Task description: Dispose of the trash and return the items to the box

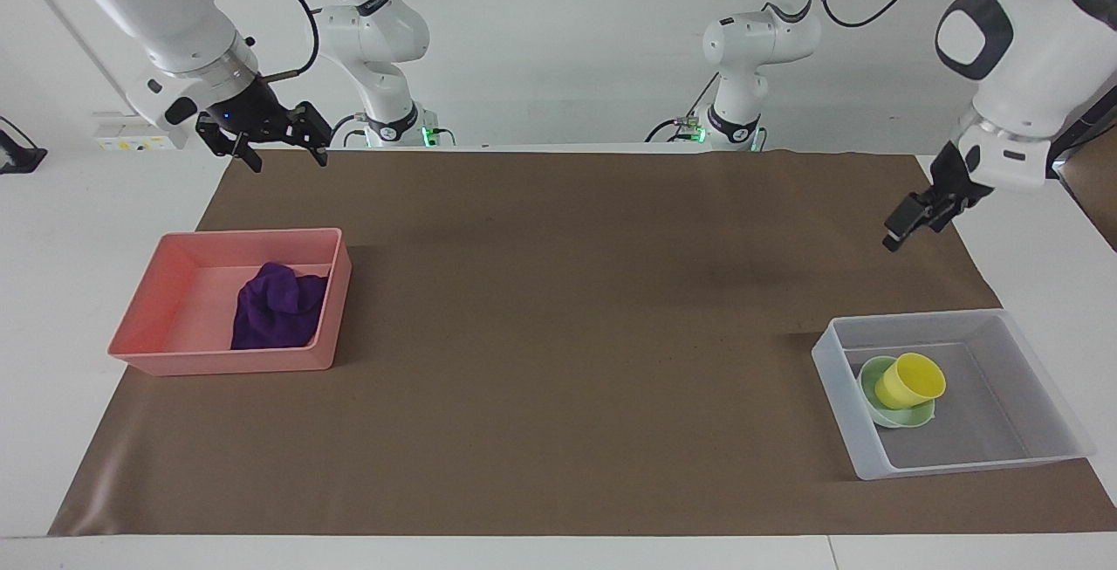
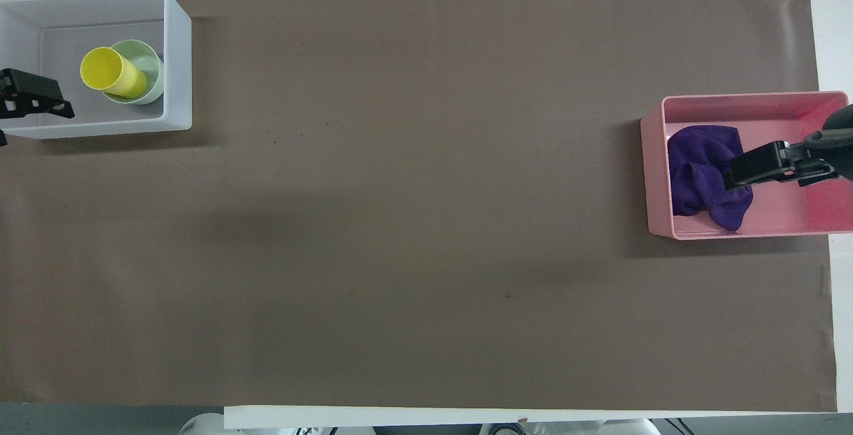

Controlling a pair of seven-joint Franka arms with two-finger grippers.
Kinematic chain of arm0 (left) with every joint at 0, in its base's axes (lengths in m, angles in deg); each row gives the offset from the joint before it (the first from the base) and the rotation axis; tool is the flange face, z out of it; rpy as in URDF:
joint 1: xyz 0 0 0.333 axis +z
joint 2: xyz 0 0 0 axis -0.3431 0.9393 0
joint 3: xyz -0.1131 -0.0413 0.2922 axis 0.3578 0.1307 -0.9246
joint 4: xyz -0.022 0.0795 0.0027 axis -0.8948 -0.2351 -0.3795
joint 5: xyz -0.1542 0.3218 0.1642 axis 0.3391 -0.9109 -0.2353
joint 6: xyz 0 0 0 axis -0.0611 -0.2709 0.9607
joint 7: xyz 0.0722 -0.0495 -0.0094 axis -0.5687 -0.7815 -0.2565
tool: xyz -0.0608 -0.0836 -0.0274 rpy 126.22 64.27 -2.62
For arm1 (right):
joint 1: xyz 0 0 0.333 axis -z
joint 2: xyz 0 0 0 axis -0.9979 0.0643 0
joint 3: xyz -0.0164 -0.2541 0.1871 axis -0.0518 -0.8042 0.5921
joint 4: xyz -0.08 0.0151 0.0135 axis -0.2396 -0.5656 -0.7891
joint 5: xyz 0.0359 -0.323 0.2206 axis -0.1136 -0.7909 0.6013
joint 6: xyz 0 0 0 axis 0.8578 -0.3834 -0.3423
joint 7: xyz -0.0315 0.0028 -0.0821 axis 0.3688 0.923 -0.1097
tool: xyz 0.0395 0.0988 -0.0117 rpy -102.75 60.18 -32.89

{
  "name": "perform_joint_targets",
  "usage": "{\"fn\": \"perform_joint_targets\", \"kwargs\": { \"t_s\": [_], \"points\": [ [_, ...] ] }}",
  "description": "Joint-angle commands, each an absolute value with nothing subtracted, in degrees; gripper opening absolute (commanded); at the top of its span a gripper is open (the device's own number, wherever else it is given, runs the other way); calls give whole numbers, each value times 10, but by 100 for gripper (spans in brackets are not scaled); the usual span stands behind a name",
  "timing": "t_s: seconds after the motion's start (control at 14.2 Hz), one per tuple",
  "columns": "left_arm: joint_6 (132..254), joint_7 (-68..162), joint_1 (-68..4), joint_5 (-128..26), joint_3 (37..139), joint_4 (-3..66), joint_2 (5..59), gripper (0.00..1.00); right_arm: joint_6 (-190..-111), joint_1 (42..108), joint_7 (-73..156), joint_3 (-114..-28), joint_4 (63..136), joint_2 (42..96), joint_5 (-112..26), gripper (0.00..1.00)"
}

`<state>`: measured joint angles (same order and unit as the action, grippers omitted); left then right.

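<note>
A plain white wall closes the scene, evenly lit, with soft shadows lying on the table. The white table carries a wide brown mat that covers most of its top, leaving white margins at both ends and along its edges. A white socket strip sits low against the wall, near the table's corner.
</note>
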<state>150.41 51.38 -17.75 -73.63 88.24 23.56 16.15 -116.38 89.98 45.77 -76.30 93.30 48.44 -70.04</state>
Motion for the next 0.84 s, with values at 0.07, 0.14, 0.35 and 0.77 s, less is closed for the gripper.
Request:
{"fn": "perform_joint_targets", "kwargs": {
  "t_s": [0.07, 0.14, 0.35, 0.77],
  "points": [
    [1460, 625, -185, -745, 880, 247, 114, 100, -1163, 909, 454, -758, 944, 472, -701, 100],
    [1458, 627, -186, -745, 883, 233, 117, 100, -1163, 908, 453, -758, 944, 472, -701, 100],
    [1458, 652, -194, -753, 907, 230, 122, 100, -1163, 908, 453, -758, 944, 472, -701, 100],
    [1429, 652, -197, -762, 910, 167, 167, 100, -1163, 909, 454, -758, 943, 472, -701, 100]
  ]
}}
